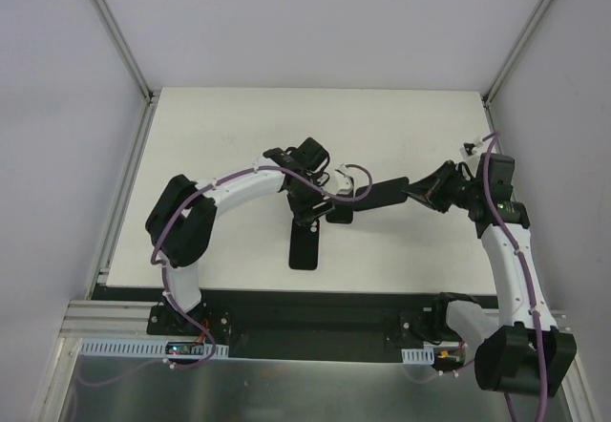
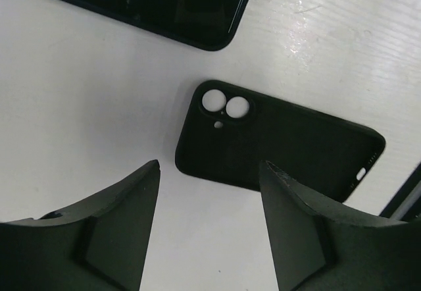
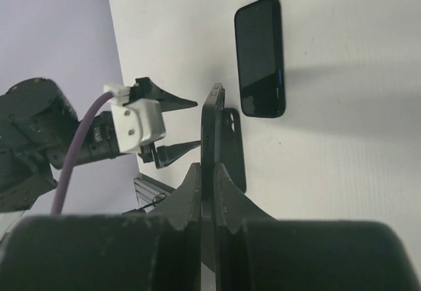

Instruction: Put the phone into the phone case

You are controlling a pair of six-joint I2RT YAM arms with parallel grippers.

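Note:
The phone (image 1: 304, 247) lies flat on the white table, glossy black screen up, with a blue rim; it also shows in the left wrist view (image 2: 164, 4) and the right wrist view (image 3: 260, 57). My right gripper (image 1: 412, 193) (image 3: 208, 166) is shut on one end of a second black phone. It holds that phone above the table, tilted on its long edge. My left gripper (image 1: 322, 217) (image 2: 209, 166) is open and empty. Its fingertips are right beside the case's camera-cutout end (image 2: 283, 146). The phone lies just beyond the left gripper.
The white table (image 1: 239, 126) has grey walls on three sides. A black base plate and metal rail (image 1: 286, 300) run along the near edge. Both arms meet over the table's middle.

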